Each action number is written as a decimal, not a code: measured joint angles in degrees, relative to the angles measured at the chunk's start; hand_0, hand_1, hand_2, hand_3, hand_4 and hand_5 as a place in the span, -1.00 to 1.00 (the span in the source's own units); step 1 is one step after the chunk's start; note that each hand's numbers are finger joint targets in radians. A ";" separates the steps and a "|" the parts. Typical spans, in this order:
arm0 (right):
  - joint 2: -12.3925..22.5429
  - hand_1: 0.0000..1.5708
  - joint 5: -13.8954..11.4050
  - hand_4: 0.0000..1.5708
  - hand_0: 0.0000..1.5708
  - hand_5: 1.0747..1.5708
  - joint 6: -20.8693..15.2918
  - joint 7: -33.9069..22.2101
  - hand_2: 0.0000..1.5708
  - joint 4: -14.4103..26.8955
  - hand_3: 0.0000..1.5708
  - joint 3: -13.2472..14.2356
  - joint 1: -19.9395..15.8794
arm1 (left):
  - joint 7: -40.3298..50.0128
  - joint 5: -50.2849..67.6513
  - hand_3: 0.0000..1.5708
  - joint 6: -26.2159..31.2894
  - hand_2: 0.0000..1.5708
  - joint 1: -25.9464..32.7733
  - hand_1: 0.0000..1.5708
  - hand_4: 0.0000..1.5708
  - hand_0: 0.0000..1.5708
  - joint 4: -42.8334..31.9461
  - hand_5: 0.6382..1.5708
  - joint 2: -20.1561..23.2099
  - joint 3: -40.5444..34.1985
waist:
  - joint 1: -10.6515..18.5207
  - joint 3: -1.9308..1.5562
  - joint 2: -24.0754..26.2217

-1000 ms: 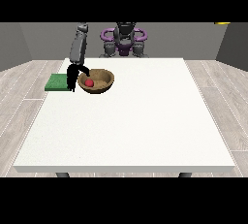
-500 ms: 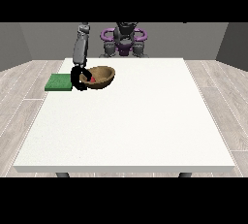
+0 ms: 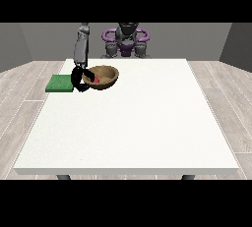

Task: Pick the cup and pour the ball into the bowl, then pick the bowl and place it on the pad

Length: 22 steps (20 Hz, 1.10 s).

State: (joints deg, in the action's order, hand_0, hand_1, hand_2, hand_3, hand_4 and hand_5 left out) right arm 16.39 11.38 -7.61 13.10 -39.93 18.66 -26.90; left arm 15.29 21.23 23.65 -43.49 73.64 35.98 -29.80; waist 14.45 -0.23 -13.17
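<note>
Pad (image 3: pixel 59 83): a flat green square at the table's left edge, far side, lying partly over the rim of the white top.
Hand at the view's left (image 3: pixel 78 79): black, at the end of a grey arm (image 3: pixel 80 49) that reaches down from the robot; it sits just right of the pad and grasps the near-left rim of the bowl, fingers closed on the rim.
Bowl (image 3: pixel 102 77): brown, tilted, held just right of the pad and not over it; whether its base touches the table I cannot tell.
Ball (image 3: pixel 97 80): small and red, inside the bowl near the hand's side.
Table (image 3: pixel 133 132): large and white, wide bare surface from the bowl to the near edge.
Robot (image 3: pixel 126 40): torso with purple rings behind the far edge, a little right of the bowl.
Other hand: not visible anywhere in the view.
</note>
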 measured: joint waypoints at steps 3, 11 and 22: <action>1.56 1.00 -0.11 0.33 1.00 0.94 0.19 -5.88 1.00 -0.99 0.23 -1.66 -1.20 | -1.09 -0.63 -1.00 0.21 -1.00 1.17 -1.00 0.53 -1.00 -2.20 0.93 0.95 -0.99 | -1.52 -0.68 0.46; 18.22 1.00 -3.87 0.38 1.00 0.98 3.75 -16.98 1.00 -1.98 -0.14 -2.21 -1.93 | -5.31 -2.00 -1.00 1.58 -1.00 5.93 -1.00 0.53 -1.00 -6.70 0.95 2.69 -3.10 | -7.44 0.20 3.11; 25.87 1.00 -2.38 0.41 1.00 0.99 10.84 -15.84 1.00 2.29 -0.41 1.42 -3.22 | -11.94 -1.36 -1.00 3.49 -1.00 10.93 -1.00 0.54 -1.00 -9.67 0.97 5.25 -5.26 | -9.81 0.24 1.19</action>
State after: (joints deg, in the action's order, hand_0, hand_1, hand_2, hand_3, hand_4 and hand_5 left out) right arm 42.26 9.00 3.23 -2.73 -37.63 20.09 -30.12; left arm 3.35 19.86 27.14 -32.56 63.97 41.24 -35.07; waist 4.65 0.01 -11.98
